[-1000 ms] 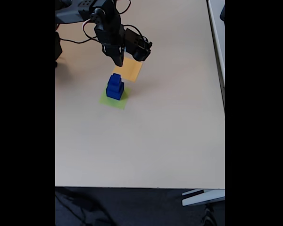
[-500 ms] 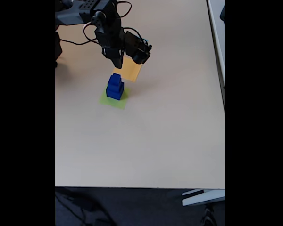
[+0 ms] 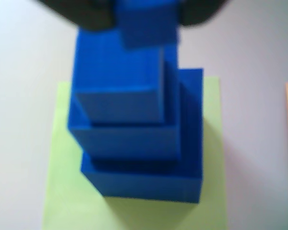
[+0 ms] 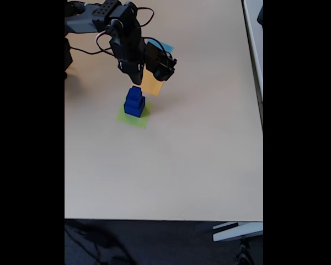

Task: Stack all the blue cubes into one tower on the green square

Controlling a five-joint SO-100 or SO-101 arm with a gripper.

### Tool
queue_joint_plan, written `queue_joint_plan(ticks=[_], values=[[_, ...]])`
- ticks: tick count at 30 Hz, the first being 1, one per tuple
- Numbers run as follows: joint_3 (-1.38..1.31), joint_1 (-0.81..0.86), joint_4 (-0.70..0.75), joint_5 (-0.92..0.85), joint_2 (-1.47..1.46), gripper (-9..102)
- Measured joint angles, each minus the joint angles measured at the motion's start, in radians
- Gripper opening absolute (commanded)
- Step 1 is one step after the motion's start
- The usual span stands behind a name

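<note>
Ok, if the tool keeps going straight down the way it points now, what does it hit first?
Most likely the top of the tower: the tool hangs just above it, pointing down. In the wrist view the smallest cube sits right at the tool's edge. The height gap is hard to judge.

wrist: close, down on tower (image 3: 134, 139) | fixed: high, far | shared: tower (image 4: 134, 102)

- In the fixed view's upper left, the black arm (image 4: 102, 14) reaches rightward, then bends down.
- Its gripper (image 4: 134, 81) points downward; whether the jaws are parted is unclear.
</note>
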Motion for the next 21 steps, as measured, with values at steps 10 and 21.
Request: queue_joint_plan(ticks=[10,21], values=[[0.012,0.0,0.0,0.008,0.0,0],[0.043,0.011,-0.003,0.008,0.0,0]])
